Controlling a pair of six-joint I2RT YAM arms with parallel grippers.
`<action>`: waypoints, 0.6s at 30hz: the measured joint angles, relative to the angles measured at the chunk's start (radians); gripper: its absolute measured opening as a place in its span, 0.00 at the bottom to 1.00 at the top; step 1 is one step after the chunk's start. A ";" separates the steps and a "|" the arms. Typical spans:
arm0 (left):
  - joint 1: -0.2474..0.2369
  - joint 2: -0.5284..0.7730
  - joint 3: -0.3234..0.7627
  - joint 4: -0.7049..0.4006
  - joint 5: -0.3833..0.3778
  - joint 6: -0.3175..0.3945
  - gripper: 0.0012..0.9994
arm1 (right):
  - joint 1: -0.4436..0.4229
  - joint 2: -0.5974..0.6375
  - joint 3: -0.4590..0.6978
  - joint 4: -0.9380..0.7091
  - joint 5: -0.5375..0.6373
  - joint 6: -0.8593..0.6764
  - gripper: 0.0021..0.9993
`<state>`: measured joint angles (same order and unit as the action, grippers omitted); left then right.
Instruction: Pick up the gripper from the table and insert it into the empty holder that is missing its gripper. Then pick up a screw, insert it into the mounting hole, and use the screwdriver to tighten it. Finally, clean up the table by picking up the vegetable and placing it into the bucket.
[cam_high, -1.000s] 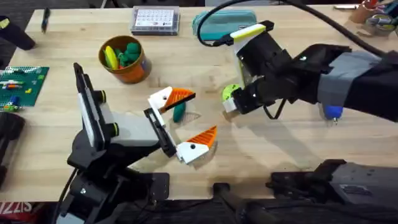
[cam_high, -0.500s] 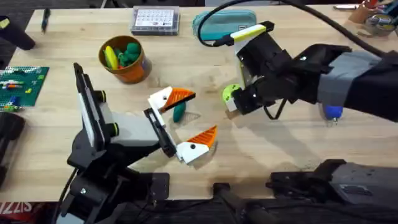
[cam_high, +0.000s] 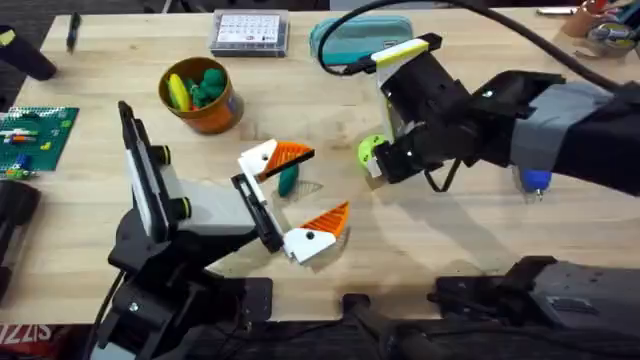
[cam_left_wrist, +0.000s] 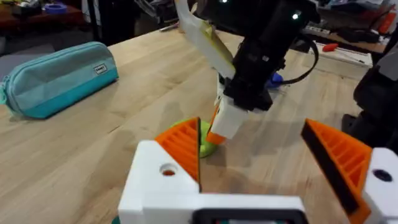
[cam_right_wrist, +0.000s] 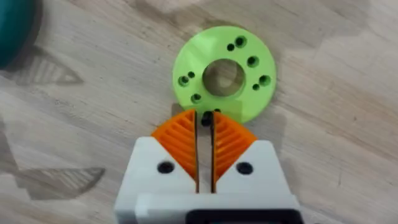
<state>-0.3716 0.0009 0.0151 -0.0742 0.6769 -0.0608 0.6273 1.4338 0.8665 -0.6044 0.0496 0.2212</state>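
Observation:
The lime-green round gripper piece (cam_high: 371, 150) (cam_right_wrist: 224, 73) lies flat on the table (cam_high: 450, 240), its centre hole facing up. My right gripper (cam_high: 378, 166) (cam_right_wrist: 204, 124) points down at its rim, fingers shut with only a thin slit between the orange pads, tips touching the disc's edge. A small dark speck sits at the tips. My left gripper (cam_high: 298, 192) (cam_left_wrist: 261, 155) stands open, and the dark teal vegetable (cam_high: 288, 180) lies on the table between its fingers, untouched. The orange-brown bucket (cam_high: 216, 115) stands at the back left. The blue screwdriver (cam_high: 535, 181) peeks out under the right arm.
The bucket holds a yellow toy (cam_high: 178, 92) and a bright green toy (cam_high: 208, 84). A teal pouch (cam_high: 345, 38) (cam_left_wrist: 59, 78) and a white box (cam_high: 250, 32) lie at the back edge. A green brick plate (cam_high: 35, 135) sits at the far left.

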 joint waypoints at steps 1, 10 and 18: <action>0.000 0.000 0.000 0.000 0.000 0.000 0.99 | 0.000 0.000 0.000 0.000 0.002 0.001 0.13; 0.000 0.000 0.000 0.000 0.000 0.000 0.99 | 0.000 0.018 0.000 -0.006 0.004 0.003 0.12; 0.000 0.000 0.000 0.000 0.000 0.000 0.99 | 0.000 0.019 0.000 -0.001 0.010 0.007 0.01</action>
<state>-0.3714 0.0010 0.0151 -0.0742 0.6769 -0.0610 0.6273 1.4532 0.8669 -0.6052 0.0596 0.2278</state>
